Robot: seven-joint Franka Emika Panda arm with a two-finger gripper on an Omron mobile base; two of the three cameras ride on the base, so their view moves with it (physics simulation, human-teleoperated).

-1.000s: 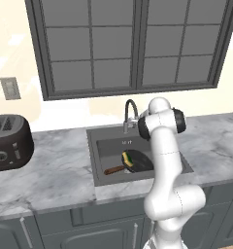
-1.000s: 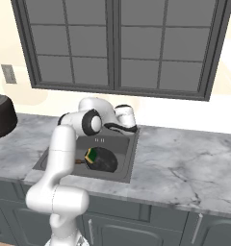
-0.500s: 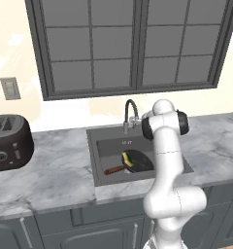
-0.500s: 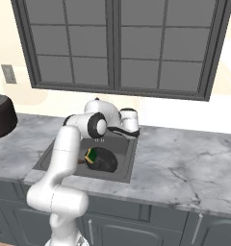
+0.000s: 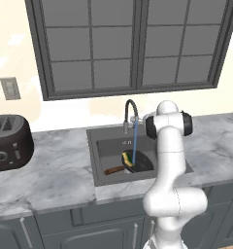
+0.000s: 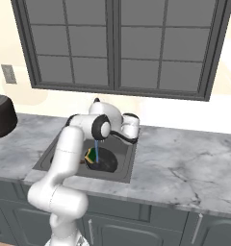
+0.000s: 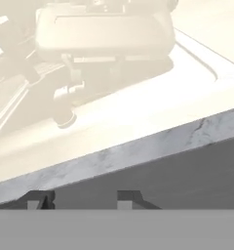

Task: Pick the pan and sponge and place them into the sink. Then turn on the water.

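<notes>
The marbled grey counter runs the full width below a dark-framed window, and the sink is sunk into it directly under the window's centre. Left of the sink, well apart from it, a black toaster stands on the counter. The robot's white arm rises at the sink's right front corner and bends over toward the sink's rear. Inside the sink lies the pan, black and round, on the basin floor toward the right side, with its brown handle pointing left across the basin. The dark curved faucet stands at the sink's rear edge. From its spout the water falls as a thin blue stream straight down into the sink, landing at the pan's left edge. The sponge, yellow with a dark green layer, rests tilted on that left rim of the pan, just where the stream comes down. The hand points along the counter's back edge behind the sink; its two fingertips stand apart with nothing between them.
</notes>
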